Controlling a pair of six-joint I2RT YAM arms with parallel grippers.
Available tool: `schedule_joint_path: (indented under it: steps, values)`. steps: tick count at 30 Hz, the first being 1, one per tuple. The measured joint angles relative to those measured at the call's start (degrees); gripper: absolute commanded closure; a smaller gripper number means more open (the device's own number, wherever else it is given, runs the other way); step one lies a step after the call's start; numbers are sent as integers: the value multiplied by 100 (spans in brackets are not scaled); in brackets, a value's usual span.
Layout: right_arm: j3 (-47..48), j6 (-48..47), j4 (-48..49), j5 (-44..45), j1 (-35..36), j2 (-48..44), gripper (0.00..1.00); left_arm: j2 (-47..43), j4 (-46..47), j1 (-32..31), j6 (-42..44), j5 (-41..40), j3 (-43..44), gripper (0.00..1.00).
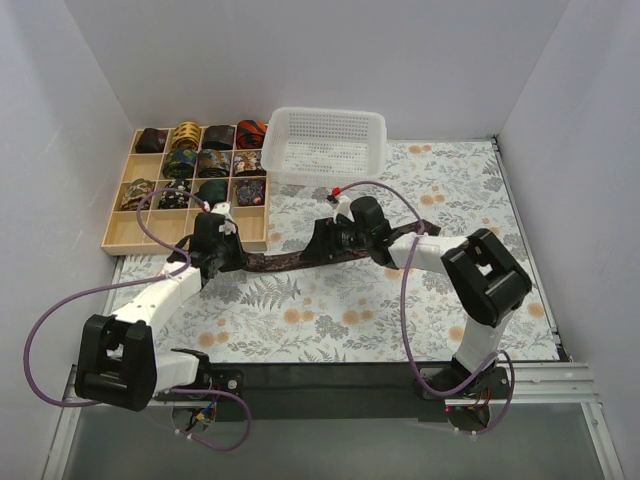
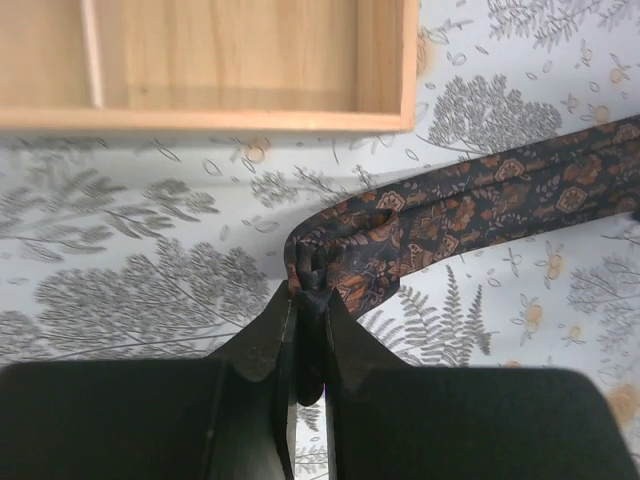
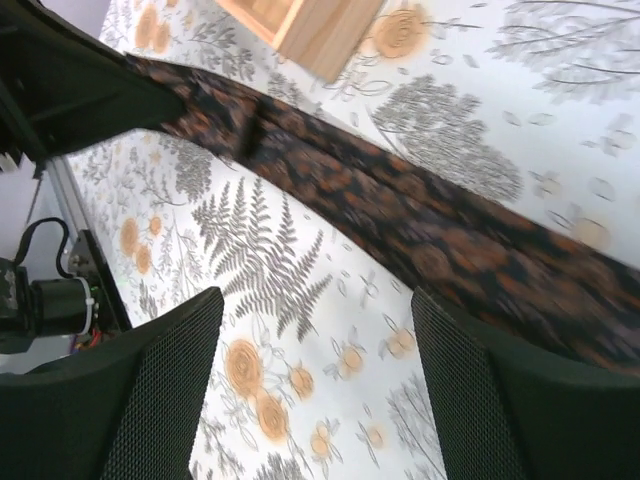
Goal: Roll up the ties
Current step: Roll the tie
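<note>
Tie (image 1: 285, 262) stretched flat across the table (image 1: 330, 325) between both arms. Left gripper (image 2: 310, 295) clamped on its folded end; right gripper (image 3: 315, 340) spread apart over the mid-length. Soft, limp, probably slippery fabric; best pinched at that end.

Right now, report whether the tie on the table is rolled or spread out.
Spread out: the tie lies as a long strip; only its end is bunched in the shut left gripper.
</note>
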Motion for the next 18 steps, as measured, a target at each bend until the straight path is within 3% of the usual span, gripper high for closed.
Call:
schedule_joint_path:
  steps: [10,18]
  values:
    - [-575,-1132,-1495,1095,-413,-1375,17,881,-1786,-186,1189,-1381,1504,100]
    - [-673,-1491,-2288,1928,-472,-1847,12,1788,-2726,-1189,1283,-2804,2100,100]
